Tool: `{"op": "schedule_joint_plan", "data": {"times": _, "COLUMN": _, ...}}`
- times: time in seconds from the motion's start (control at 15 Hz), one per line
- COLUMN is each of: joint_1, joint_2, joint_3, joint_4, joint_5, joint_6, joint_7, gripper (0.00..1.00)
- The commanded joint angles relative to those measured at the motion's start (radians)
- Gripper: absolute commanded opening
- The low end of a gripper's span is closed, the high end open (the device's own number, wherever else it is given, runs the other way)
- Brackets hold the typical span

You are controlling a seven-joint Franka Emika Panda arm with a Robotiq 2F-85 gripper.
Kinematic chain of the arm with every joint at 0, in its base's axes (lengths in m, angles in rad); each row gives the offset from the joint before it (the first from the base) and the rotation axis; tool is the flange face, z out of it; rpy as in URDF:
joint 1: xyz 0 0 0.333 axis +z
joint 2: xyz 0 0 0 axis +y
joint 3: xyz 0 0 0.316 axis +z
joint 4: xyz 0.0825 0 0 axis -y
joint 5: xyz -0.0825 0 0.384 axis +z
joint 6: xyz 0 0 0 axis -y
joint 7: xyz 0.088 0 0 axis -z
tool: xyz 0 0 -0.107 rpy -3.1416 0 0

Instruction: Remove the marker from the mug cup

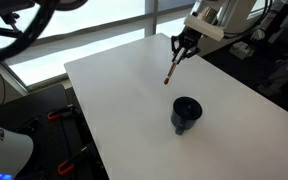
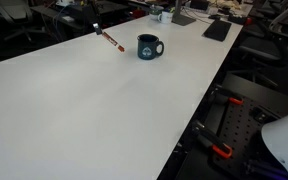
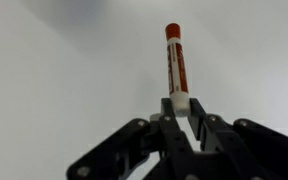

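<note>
My gripper [image 1: 182, 47] is shut on the white end of the marker [image 1: 172, 68], an orange-red pen with a darker tip. The marker hangs slanted from the fingers, its tip well above the white table [image 1: 114, 90]. The dark navy mug cup [image 1: 185, 113] stands upright on the table, apart from the marker and nearer the table's middle. In an exterior view the marker [image 2: 111, 40] lies just left of the mug cup [image 2: 149, 46], and the gripper [image 2: 96, 27] is at the marker's upper end. The wrist view shows the marker [image 3: 176, 62] clamped between the fingers [image 3: 180, 104].
The white table's far edge [image 1: 104, 48] runs close behind the gripper. Black equipment and cables [image 1: 269, 50] stand beside the table. A dark flat pad [image 2: 217, 30] and small items [image 2: 169, 14] sit at the table's far end.
</note>
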Motion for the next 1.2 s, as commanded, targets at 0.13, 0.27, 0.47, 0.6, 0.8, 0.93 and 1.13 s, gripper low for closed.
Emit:
{"op": "schedule_joint_plan", "data": {"times": 0.13, "joint_1": 0.011, "joint_2": 0.159, "joint_3": -0.007, "joint_4": 0.218, "joint_5": -0.021, "joint_6": -0.113, "joint_7": -0.041, "gripper": 0.05}}
{"op": "schedule_joint_plan", "data": {"times": 0.27, "joint_1": 0.009, "joint_2": 0.190, "joint_3": -0.010, "joint_4": 0.257, "joint_5": -0.020, "joint_6": -0.133, "joint_7": -0.044, "gripper": 0.05}}
{"op": "schedule_joint_plan", "data": {"times": 0.47, "joint_1": 0.005, "joint_2": 0.230, "joint_3": -0.012, "joint_4": 0.311, "joint_5": -0.015, "joint_6": -0.172, "joint_7": -0.043, "gripper": 0.28}}
{"op": "schedule_joint_plan", "data": {"times": 0.6, "joint_1": -0.001, "joint_2": 0.202, "joint_3": -0.005, "joint_4": 0.245, "joint_5": -0.007, "joint_6": -0.132, "joint_7": -0.018, "gripper": 0.29}}
{"op": "schedule_joint_plan", "data": {"times": 0.8, "joint_1": -0.002, "joint_2": 0.218, "joint_3": -0.005, "joint_4": 0.267, "joint_5": -0.007, "joint_6": -0.150, "joint_7": -0.018, "gripper": 0.47}}
{"op": "schedule_joint_plan", "data": {"times": 0.93, "joint_1": -0.002, "joint_2": 0.219, "joint_3": -0.005, "joint_4": 0.270, "joint_5": -0.007, "joint_6": -0.152, "joint_7": -0.018, "gripper": 0.47}}
{"op": "schedule_joint_plan", "data": {"times": 1.13, "joint_1": -0.002, "joint_2": 0.219, "joint_3": -0.005, "joint_4": 0.271, "joint_5": -0.007, "joint_6": -0.153, "joint_7": -0.018, "gripper": 0.47}}
